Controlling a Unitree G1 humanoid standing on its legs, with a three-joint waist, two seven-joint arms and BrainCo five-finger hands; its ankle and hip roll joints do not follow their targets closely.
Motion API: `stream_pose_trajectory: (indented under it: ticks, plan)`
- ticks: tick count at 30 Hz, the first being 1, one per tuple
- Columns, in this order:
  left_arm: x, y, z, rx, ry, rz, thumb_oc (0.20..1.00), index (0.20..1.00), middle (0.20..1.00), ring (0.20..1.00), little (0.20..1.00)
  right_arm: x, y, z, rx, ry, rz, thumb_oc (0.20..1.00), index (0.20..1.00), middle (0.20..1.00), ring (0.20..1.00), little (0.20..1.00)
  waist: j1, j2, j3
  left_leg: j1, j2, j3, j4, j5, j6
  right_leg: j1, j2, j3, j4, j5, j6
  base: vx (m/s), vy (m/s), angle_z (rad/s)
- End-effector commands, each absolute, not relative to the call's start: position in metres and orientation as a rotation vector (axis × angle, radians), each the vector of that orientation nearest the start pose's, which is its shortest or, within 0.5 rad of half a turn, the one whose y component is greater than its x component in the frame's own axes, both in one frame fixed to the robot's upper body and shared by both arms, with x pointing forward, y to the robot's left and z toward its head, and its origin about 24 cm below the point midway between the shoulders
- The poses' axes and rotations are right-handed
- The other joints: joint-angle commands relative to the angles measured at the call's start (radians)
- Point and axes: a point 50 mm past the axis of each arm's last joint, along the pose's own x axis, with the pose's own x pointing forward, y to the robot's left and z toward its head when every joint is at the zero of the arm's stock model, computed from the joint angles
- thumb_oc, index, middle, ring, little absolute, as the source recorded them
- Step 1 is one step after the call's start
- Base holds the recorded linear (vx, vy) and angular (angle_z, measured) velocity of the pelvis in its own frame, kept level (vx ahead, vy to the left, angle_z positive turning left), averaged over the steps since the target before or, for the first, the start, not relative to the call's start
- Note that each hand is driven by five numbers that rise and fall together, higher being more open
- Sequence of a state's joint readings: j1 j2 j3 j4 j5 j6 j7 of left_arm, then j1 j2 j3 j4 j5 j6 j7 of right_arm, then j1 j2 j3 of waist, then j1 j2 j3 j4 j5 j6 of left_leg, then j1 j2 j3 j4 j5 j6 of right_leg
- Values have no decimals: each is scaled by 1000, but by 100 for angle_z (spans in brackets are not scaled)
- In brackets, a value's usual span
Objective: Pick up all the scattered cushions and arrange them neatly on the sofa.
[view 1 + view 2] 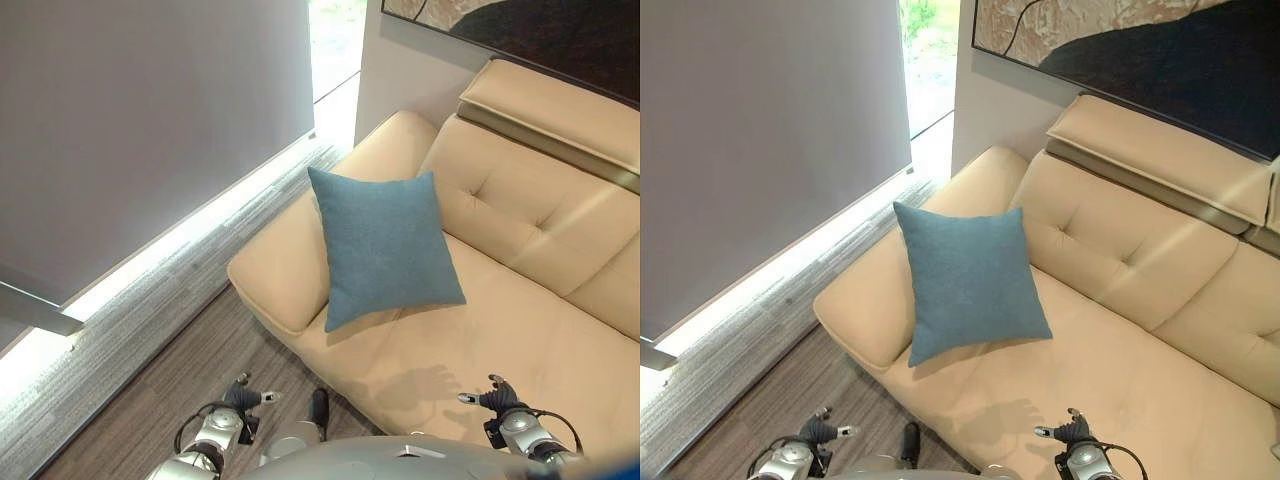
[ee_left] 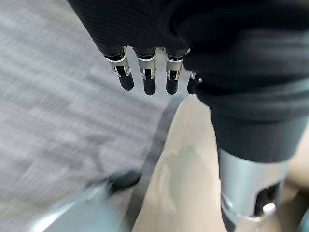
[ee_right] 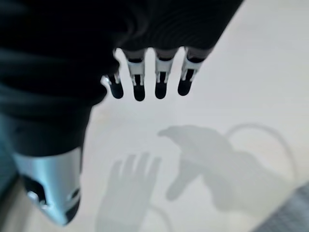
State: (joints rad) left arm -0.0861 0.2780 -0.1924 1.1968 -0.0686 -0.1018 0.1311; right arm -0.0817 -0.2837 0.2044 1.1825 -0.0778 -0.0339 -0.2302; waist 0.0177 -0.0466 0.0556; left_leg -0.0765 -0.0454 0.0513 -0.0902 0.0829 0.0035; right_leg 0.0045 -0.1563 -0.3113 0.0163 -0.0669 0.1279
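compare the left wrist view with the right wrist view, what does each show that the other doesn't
The left wrist view alone shows a broad stretch of grey wood-grain floor beside the beige leather sofa's edge: the left hand hangs with relaxed, straight fingers over that boundary. The right wrist view alone shows bare cream seat beneath the right hand, which carries nothing. Both share an open, empty hand over the same sofa. The square blue fabric cushion leaning against the armrest appears in the eye views.

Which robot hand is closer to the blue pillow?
Hard to say; perhaps the left. The blue cushion leans on the sofa armrest. The left hand hangs over the floor; the right hand above the seat.
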Motion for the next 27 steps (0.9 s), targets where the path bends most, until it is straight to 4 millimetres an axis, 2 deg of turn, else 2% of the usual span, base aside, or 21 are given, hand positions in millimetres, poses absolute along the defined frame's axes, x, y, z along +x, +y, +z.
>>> stream_pose_trajectory:
  ticks: [1,4,7,9,10,13,14,15,16,18,19,21,24,27]
  plan:
    - [164,249,-128,324,869,221,1000,1000,1000,1000,1000,168,-260,-125,-539,912,-233,1000,1000,1000,1000,1000,46,-38,4,13,39,-12,99,-145,-57,-26,-3,52,-71,119,66,80,43,6]
    - [198,246,-105,257,693,275,1000,1000,1000,1000,1000,187,-267,-110,-530,818,-290,1000,1000,1000,1000,1000,43,-36,3,23,41,5,75,-142,-57,-33,-11,54,-81,128,74,75,6,-16]
    - [243,229,-66,155,442,285,1000,1000,1000,1000,1000,216,-273,-86,-537,684,-354,1000,1000,1000,1000,1000,32,-28,23,8,49,14,47,-126,-63,-71,-11,61,-99,144,78,-22,-44,-10]
    - [250,224,-58,137,397,281,1000,1000,1000,1000,1000,222,-274,-81,-537,657,-366,1000,1000,1000,1000,1000,30,-26,28,-2,53,15,40,-119,-66,-85,-9,63,-102,148,78,-71,-54,-22]
    - [270,210,-37,94,292,267,1000,1000,1000,1000,1000,241,-273,-66,-537,584,-386,1000,1000,1000,1000,1000,22,-18,52,-37,63,14,18,-92,-74,-134,-5,67,-104,157,79,-105,-87,-9]
    - [292,193,-16,45,207,254,1000,1000,1000,1000,1000,265,-270,-48,-513,510,-405,1000,1000,1000,1000,1000,14,-11,67,-99,72,7,5,-63,-86,-202,0,70,-104,169,77,-121,-80,8]
    - [306,182,-2,19,155,243,1000,1000,1000,1000,1000,281,-270,-35,-498,473,-421,1000,1000,1000,1000,1000,13,-7,74,-145,74,1,3,-46,-96,-248,3,71,-104,180,77,-114,-77,5]
    - [313,178,6,12,130,243,1000,1000,1000,1000,1000,290,-269,-27,-494,447,-429,1000,1000,1000,1000,1000,12,-5,78,-167,73,1,3,-36,-101,-269,5,71,-104,187,78,-117,-103,1]
    - [327,175,22,9,78,242,1000,1000,1000,1000,1000,306,-271,-10,-484,402,-451,1000,1000,1000,1000,1000,13,-3,81,-206,76,-3,3,-25,-111,-306,11,67,-104,196,79,-86,-75,1]
    - [340,174,38,11,33,252,1000,1000,1000,1000,1000,323,-274,13,-455,329,-489,1000,1000,1000,1000,1000,9,0,78,-250,76,-6,3,-11,-120,-349,18,69,-104,202,81,-50,-62,4]
    - [350,175,52,9,-2,263,1000,1000,1000,1000,1000,339,-277,38,-441,256,-515,1000,1000,1000,1000,1000,6,4,78,-287,77,-7,3,3,-128,-384,24,69,-104,208,81,-33,-58,5]
    - [361,175,70,7,-47,267,1000,1000,1000,1000,1000,354,-280,67,-421,171,-543,1000,1000,1000,1000,1000,4,10,75,-335,76,-13,3,15,-137,-428,25,69,-104,214,84,-32,-51,-2]
    - [370,172,85,3,-85,252,1000,1000,1000,1000,1000,363,-288,92,-388,111,-560,1000,1000,1000,1000,1000,5,17,76,-378,76,-17,3,27,-145,-472,27,67,-104,217,88,-8,-40,-4]
    - [376,169,99,8,-125,221,1000,1000,1000,1000,1000,369,-293,107,-312,78,-563,1000,1000,1000,1000,1000,13,21,78,-416,75,-24,3,36,-154,-511,26,61,-104,221,92,-6,-59,3]
